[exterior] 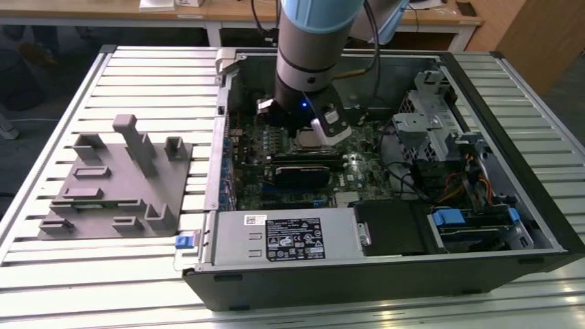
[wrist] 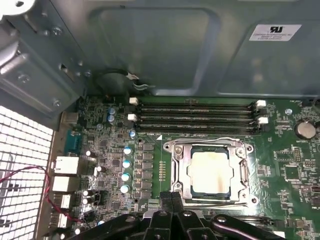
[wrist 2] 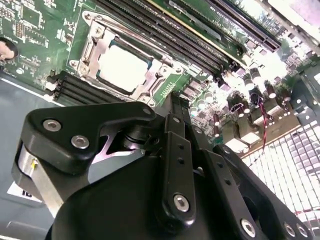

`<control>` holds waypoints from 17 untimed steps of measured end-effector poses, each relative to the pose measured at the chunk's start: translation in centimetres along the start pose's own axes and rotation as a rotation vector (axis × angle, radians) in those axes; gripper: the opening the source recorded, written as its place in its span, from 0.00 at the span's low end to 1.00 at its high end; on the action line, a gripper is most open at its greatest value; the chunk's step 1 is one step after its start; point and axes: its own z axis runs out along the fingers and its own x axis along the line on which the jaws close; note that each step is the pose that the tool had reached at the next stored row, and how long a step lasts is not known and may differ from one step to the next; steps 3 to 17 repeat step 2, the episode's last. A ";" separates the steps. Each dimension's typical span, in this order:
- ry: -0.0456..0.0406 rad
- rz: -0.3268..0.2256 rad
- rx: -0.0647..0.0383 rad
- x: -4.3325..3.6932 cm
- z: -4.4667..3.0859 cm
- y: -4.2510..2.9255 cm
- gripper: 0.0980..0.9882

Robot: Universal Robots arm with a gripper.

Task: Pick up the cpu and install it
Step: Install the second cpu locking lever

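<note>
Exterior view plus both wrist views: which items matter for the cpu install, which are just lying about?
Job:
- cpu, sitting in the motherboard socket
- gripper, fingers together, empty, beside the socket

Lying about:
- grey tray on the table, at the exterior view's left
- memory slots
- power supply
- drive bay

A slatted metal table (exterior: 137,82) carries a grey tray (exterior: 114,188) and an open computer case (exterior: 512,226).

cpu (wrist: 212,171): seated in the socket frame (wrist: 176,170) on the motherboard (wrist: 290,175), just ahead of the gripper (wrist: 172,199) tips
memory slots (wrist: 197,117): beyond the socket, farther from the gripper
computer case (exterior: 512,226): encloses motherboard and gripper
tray (exterior: 109,185): on the exterior view's left, well apart from the gripper
</note>
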 end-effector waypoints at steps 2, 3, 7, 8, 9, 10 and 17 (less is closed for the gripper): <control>0.0000 0.000 0.000 0.00 -0.13 0.04 0.01; 0.0000 0.000 0.000 0.00 -0.13 0.04 0.01; 0.0000 0.000 0.000 0.00 -0.13 0.04 0.01; 0.0000 0.000 0.000 0.00 -0.13 0.04 0.01; 0.0000 0.000 0.000 0.00 -0.13 0.04 0.01; 0.0000 0.000 0.000 0.00 -0.13 0.04 0.01; 0.0000 0.000 0.000 0.00 -0.13 0.04 0.01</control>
